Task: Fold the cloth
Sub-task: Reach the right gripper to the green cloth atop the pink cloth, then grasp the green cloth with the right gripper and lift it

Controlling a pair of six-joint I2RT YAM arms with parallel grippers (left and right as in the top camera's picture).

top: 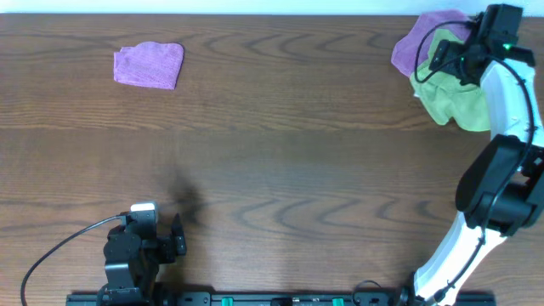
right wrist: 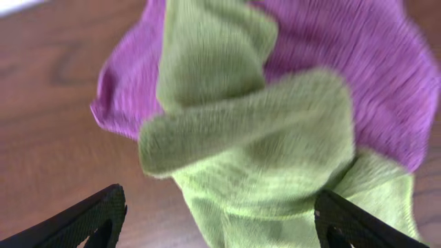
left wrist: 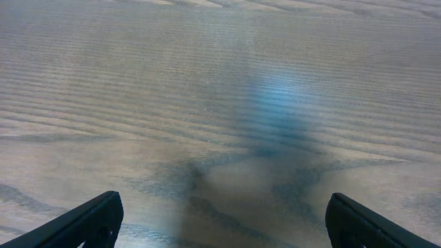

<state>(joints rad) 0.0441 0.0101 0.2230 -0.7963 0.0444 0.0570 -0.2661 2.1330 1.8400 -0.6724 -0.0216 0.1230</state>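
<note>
The cloth (top: 456,108) is a lime-green towel lying crumpled at the table's back right corner, partly on top of a large purple cloth (top: 422,37). In the right wrist view the cloth (right wrist: 275,138) is bunched into thick folds, and its lower part shows between the fingertips. My right gripper (top: 439,61) hangs just over the pile, and its jaws (right wrist: 217,222) stand wide apart above the green fabric without pinching it. My left gripper (top: 179,231) rests near the front left edge, open (left wrist: 224,220) over bare wood.
A small folded purple cloth (top: 149,65) lies at the back left. The wooden table (top: 280,144) stretches between the two arms. The large purple cloth (right wrist: 344,55) spreads under and behind the green one. A black cable (top: 51,246) loops beside the left arm.
</note>
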